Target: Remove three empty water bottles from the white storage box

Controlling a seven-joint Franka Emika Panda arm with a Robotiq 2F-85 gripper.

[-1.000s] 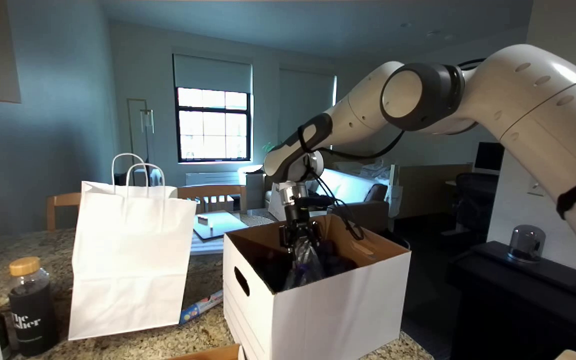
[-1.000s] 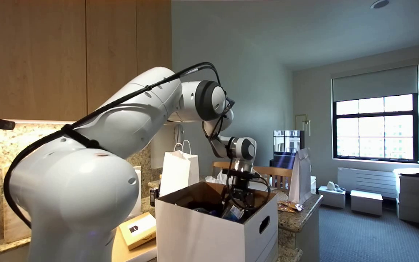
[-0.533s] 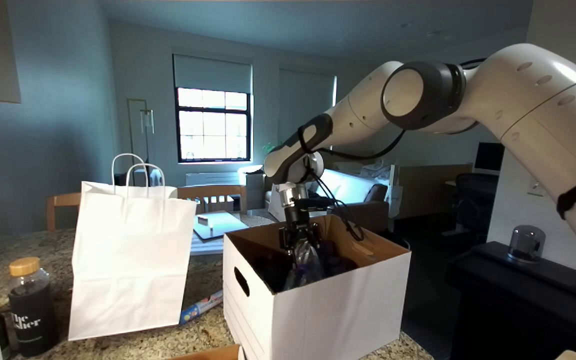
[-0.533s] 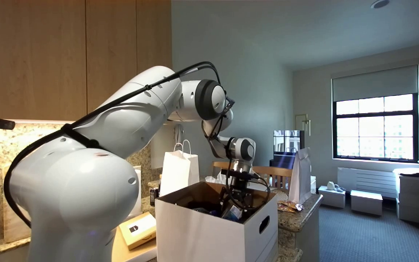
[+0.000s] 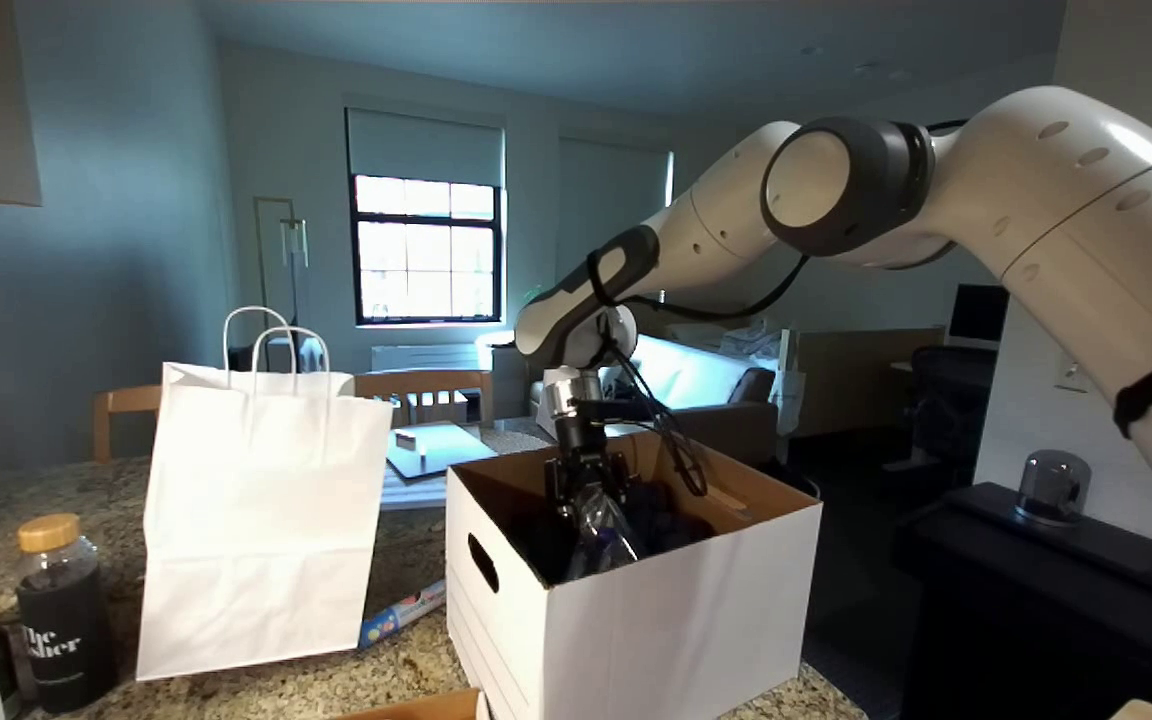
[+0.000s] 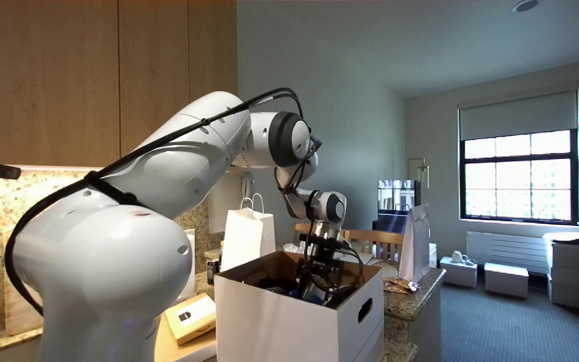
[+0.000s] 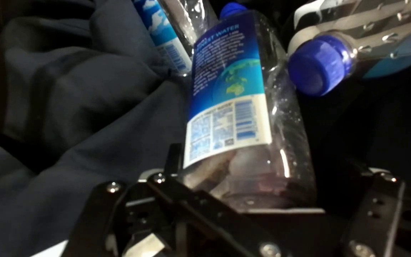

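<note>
Counter [image 5: 416, 665]: speckled brown-grey granite, with a window [image 5: 428, 248] well behind it, square panes and a blind partway down.
Box [image 5: 676, 640]: big white cardboard, brown inside, oval hand-hole in the side.
Jar [image 5: 61, 620]: clear top, wood-look lid, black sleeve with white lettering; all I can make out is "he" and, under it, "sher".
Paper bag [image 5: 266, 530]: plain white, creased, loop handles, standing near the box.
Tube [image 5: 401, 615]: blue with coloured dots, lying between bag and box, print way too tiny for me.
Middle bottle [image 7: 241, 107]: clear shiny plastic, blue cap, tilted inside the box. Label reads "WATER" after a word ending in "EST", then lines of blurry white print, a teal patch with green blobs, and a white panel with blue barcode-ish stripes.
Upper-left bottle [image 7: 177, 32]: also in the box, partly cut off in the wrist view; blue label with white shapes, barcode near one end.
Upper-right bottle [image 7: 369, 39]: in the box too, ridged blue cap, clear plastic dotted with shiny spots.
Cloth [image 7: 120, 117]: dark grey-blue, soft, big folds, right by the bottles.
Pincer [image 7: 271, 166]: black metal, down inside the box; released, jaws spread wide with the middle bottle's base end between them. Visible gap on the right in the wrist view, can't tell if the other jaw touches it.
</note>
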